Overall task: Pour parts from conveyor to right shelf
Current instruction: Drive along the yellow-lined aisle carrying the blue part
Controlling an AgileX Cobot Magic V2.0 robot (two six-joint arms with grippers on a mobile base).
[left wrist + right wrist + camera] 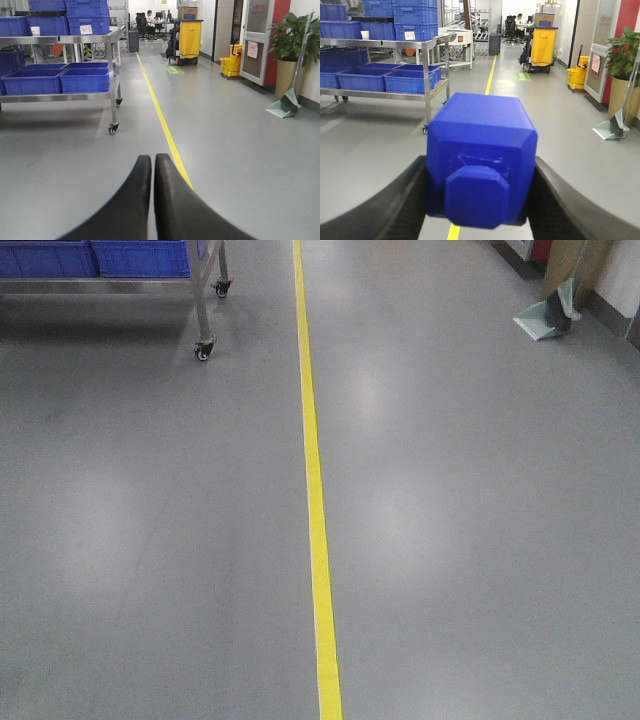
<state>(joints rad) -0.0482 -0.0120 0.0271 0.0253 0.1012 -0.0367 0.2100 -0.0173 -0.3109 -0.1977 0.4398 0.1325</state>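
One of the parts, a bright blue block [482,145] with bevelled edges and a square knob facing the camera, fills the middle of the right wrist view. My right gripper [481,172] is shut on it, with a black finger [395,200] pressed against each side. My left gripper [152,159] is shut with nothing between its black fingers, pointing forward well above the grey floor. A stainless steel shelf [80,39] on castors holds deep-blue bins [85,80] ahead on the left. It also shows as the shelf [203,290] at the front view's top left. The conveyor is out of view.
A yellow floor line [315,480] runs straight ahead. A dustpan [285,106] and a potted plant [292,45] stand by the right wall. Farther down the aisle are a yellow cart [190,39] and a yellow mop bucket [230,65].
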